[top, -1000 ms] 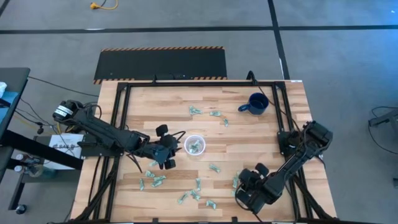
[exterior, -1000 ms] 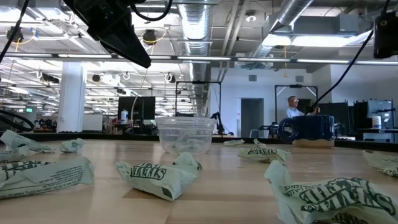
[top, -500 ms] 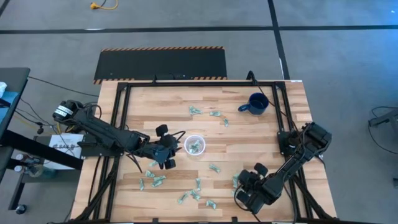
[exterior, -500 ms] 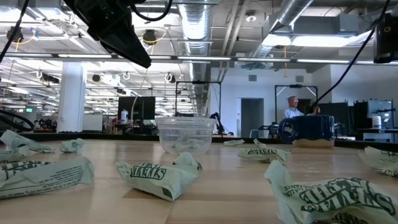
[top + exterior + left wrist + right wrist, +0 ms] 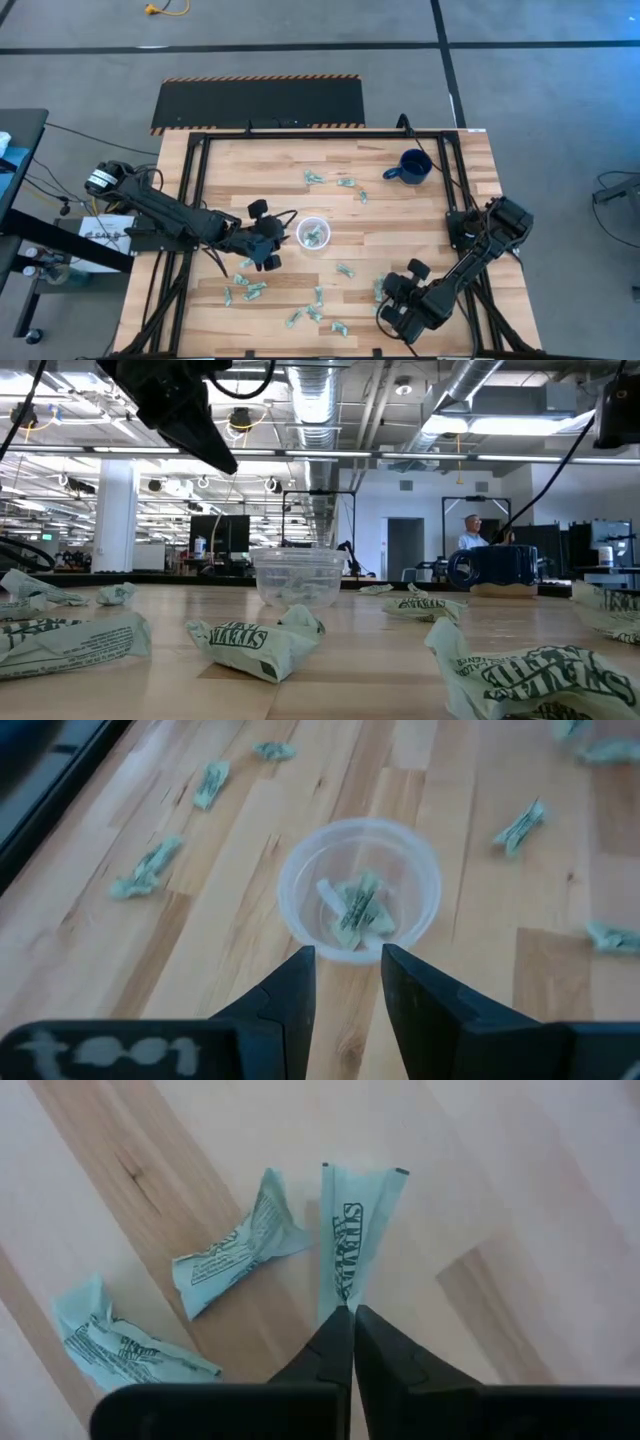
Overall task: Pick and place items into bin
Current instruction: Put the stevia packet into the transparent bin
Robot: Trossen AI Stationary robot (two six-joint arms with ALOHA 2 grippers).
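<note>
The right gripper [image 5: 352,1312] is low over the bench [image 5: 420,225] near its front right corner, its fingers pressed together on the lower end of one green-and-white wrapper [image 5: 352,1235]. That wrapper stands out past the fingertips, its printed side facing up in the right wrist view. Two more wrappers lie just beside it on the wood: one [image 5: 238,1258] close by and nearly touching it, another [image 5: 118,1342] a little farther off. In the high view this gripper [image 5: 383,293] sits among the wrappers scattered along the front edge.

The left gripper [image 5: 347,958] hovers near the middle of the bench, just beside the clear plastic cup [image 5: 360,888] on the side toward the left edge. Its fingers are spread with a clear gap between them and hold nothing; the cup sits straight ahead of the fingertips. Inside the cup lie a few wrappers [image 5: 358,910], bunched on the bottom. In the high view the cup [image 5: 313,234] stands upright at mid-bench, with the left gripper [image 5: 271,238] next to it.

Loose wrappers are spread over the wood: a small group [image 5: 332,181] toward the back edge, and a larger scatter [image 5: 290,303] along the front. A dark blue mug [image 5: 412,167] stands near the back right corner, well apart from both grippers. The low view shows the cup [image 5: 299,577] in mid-bench with wrappers [image 5: 255,639] lying in front of it.
</note>
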